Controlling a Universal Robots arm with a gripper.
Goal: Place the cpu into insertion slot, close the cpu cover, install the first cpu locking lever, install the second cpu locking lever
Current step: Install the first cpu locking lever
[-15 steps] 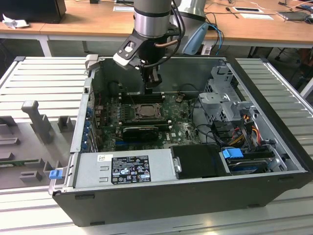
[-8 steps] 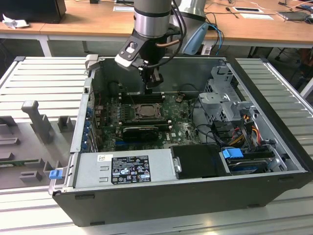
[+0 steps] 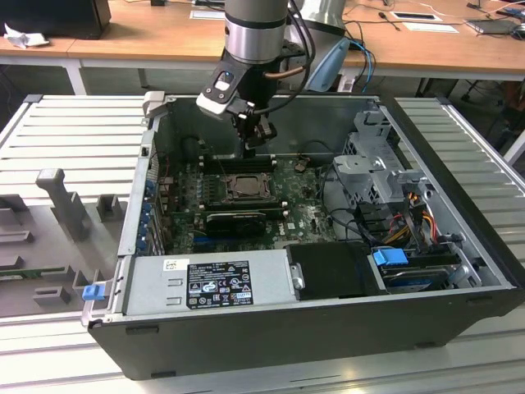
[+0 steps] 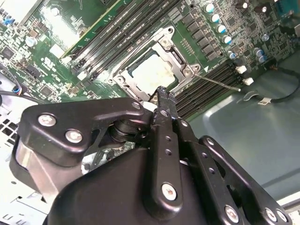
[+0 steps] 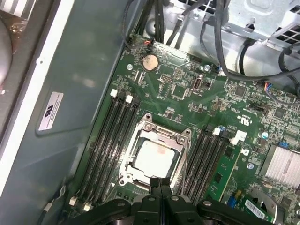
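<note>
**Closed hand near the socket's edge, chip seated under its frame**

The cpu (image 5: 154, 158) is seen lying in the insertion slot (image 3: 244, 187). Its pale face shows through the square opening of the cpu cover (image 5: 161, 131), which is folded flat over it. In the exterior view the slot is found near the middle of the motherboard (image 3: 299, 209) inside the open case (image 3: 328, 328). The power supply (image 3: 209, 279) sits at about six o'clock from the slot and the drive cage (image 3: 369, 164) at about two o'clock. The case is stood on a slatted table (image 3: 82, 131).

The chip is judged light, stiff and fragile — if handled at all, it should be taken by its outer edges only. The cover is thin rigid sheet metal, best pressed on its rim. In the second wrist view one locking lever (image 4: 218, 82) is seen as a thin wire rod running out from a corner of the cover over the memory slots (image 4: 201, 91). It is likely springy and slippery, and best caught near its free end.

The hand (image 5: 160, 182) is placed at about twelve o'clock from the slot in the exterior view. Its fingers are pressed together with barely a seam between them, and nothing is seen held. The tips are held a little way clear of the cover's edge.
</note>
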